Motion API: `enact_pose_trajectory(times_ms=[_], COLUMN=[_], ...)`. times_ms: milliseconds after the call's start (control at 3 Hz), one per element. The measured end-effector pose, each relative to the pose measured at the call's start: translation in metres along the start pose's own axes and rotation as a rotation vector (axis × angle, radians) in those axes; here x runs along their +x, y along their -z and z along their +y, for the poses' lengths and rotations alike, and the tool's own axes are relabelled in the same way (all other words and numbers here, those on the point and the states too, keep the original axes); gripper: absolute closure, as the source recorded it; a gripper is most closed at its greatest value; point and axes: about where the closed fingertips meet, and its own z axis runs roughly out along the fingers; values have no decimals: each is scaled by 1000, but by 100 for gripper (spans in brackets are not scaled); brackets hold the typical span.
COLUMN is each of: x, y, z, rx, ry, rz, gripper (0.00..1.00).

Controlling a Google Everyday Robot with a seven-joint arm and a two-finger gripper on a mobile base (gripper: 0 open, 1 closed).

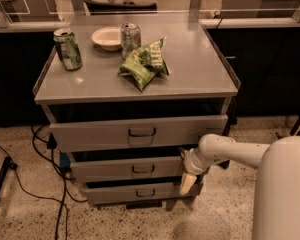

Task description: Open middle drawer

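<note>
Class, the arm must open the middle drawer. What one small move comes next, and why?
Probably shift the gripper left toward the loop handle of the middle drawer: it sits at that drawer's right end, apart from the handle at the centre.

one gripper (188,184) beside three drawers (110,170), two cans (67,49)

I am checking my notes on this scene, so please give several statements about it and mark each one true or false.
1. The end effector is at the right end of the middle drawer. True.
2. It holds that drawer's handle. False: the handle is free.
3. A green can stands on the cabinet top. True.
4. The bowl is left of that can. False: it is to its right.
</note>
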Motion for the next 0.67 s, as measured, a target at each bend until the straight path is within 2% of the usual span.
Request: enact_pose_trajectory(times_ms=[667], x=[3], y=[6], z=[11], rx=[-73], ry=[-69], rz=[17], gripper=[0])
